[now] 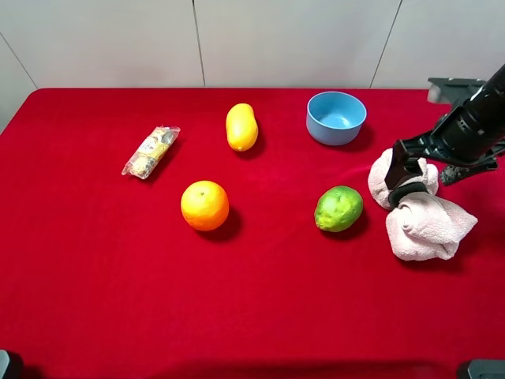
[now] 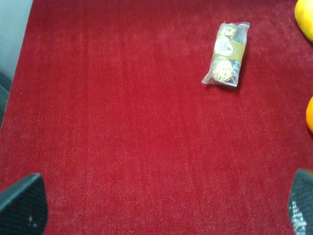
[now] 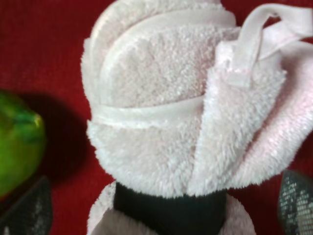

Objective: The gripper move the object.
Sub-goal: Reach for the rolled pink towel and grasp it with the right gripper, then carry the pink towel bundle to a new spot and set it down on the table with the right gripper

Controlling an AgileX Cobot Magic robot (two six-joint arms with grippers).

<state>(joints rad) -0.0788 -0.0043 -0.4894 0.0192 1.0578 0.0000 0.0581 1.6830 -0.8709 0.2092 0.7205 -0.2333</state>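
The pale pink fluffy towel bundle lies at the right of the red table, cinched in the middle by a dark band. My right gripper hangs over the band, jaws wide apart on either side of it. In the right wrist view the towel, its small loop and the band fill the space between the fingertips, which stand clear of the towel. The right gripper is open. My left gripper is open and empty over bare red cloth.
A green lime sits just left of the towel and shows in the right wrist view. A blue bowl, a yellow fruit, an orange and a clear snack packet lie further left. The packet also shows in the left wrist view.
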